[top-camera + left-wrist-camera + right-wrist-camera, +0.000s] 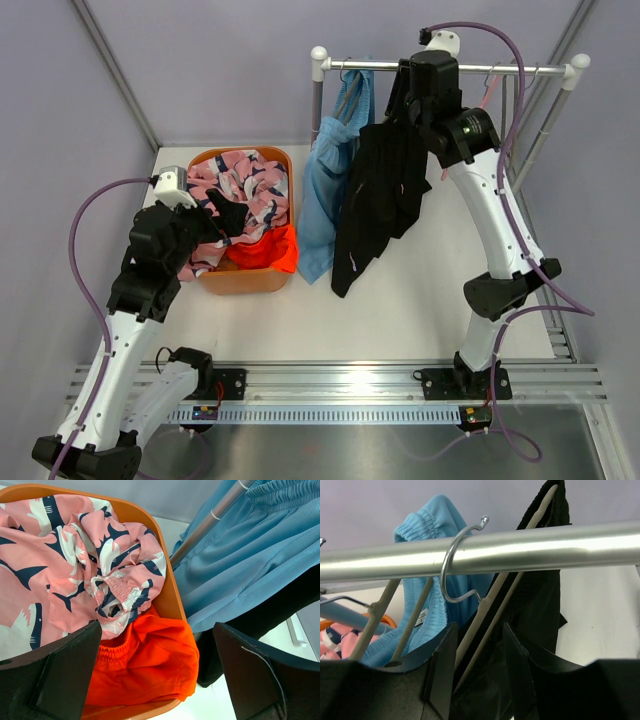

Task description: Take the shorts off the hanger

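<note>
Straddling the hanger [498,587] of the black shorts [385,190] at the rail [545,547], the right hand [479,630] is moving narrowly parted, grip impossible to tell; the left hand [157,627] is hovering wide open, empty, above pink shorts [245,180] and orange shorts [280,250] in the basket [245,282].

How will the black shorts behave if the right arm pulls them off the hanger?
Probably floppy: the black shorts hang in limp folds and would drape and sag. Likely light, since a thin hanger carries them. They may drag that hanger along the rail.

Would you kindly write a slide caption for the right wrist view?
Right gripper straddling the pale metal-hooked hanger of the black fabric shorts on the silver metal rail.
</note>
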Available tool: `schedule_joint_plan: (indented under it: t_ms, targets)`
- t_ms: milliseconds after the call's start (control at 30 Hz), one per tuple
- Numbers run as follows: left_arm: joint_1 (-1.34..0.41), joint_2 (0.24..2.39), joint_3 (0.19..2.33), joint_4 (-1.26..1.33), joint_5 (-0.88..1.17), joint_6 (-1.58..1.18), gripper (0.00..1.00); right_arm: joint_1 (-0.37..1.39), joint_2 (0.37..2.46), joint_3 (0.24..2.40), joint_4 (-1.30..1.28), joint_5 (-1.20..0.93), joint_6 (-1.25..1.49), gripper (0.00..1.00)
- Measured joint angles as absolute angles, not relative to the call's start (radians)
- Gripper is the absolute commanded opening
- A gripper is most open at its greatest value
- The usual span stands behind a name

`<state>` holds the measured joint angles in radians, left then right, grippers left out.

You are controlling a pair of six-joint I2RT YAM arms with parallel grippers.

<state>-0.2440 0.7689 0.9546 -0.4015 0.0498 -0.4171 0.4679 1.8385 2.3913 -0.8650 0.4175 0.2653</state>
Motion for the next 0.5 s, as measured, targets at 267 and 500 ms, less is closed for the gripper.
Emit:
schedule_joint_plan:
  t_ms: [267,500]
  targets:
    - [-0.244,0.769,0.955,-0.402,0.050,-0.415,0.99,0.487,1.835,2.244,-0.691,0.542,0.267,0.52]
    - [-0.244,0.769,0.955,-0.402,0.050,-0.414,0.99,0.488,1.839,2.187,-0.591,0.618,0.276,0.42]
